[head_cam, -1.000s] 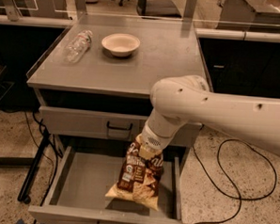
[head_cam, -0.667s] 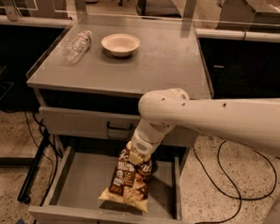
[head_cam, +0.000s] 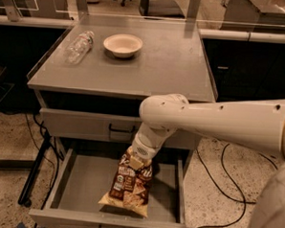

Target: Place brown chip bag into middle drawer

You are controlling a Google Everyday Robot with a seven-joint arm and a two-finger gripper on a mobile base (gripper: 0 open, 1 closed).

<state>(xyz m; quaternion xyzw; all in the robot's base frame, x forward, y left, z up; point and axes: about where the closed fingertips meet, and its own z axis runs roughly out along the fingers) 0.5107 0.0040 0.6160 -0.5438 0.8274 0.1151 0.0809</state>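
Observation:
The brown chip bag (head_cam: 129,185) stands nearly upright inside the open middle drawer (head_cam: 84,182), with its bottom edge on the drawer's flat grey floor, right of centre. My gripper (head_cam: 137,161) is at the end of the white arm that reaches in from the right. It is shut on the bag's top edge, just below the closed drawer front above. The arm hides the bag's very top.
The closed drawer front above has a black loop handle (head_cam: 121,129). A clear plastic bottle (head_cam: 79,46) and a white bowl (head_cam: 122,44) lie on the grey cabinet top (head_cam: 169,64). Cables (head_cam: 225,173) run over the floor to the right.
My arm has swung left and carried the bag with it. The bag has moved from the drawer's right side towards its middle.

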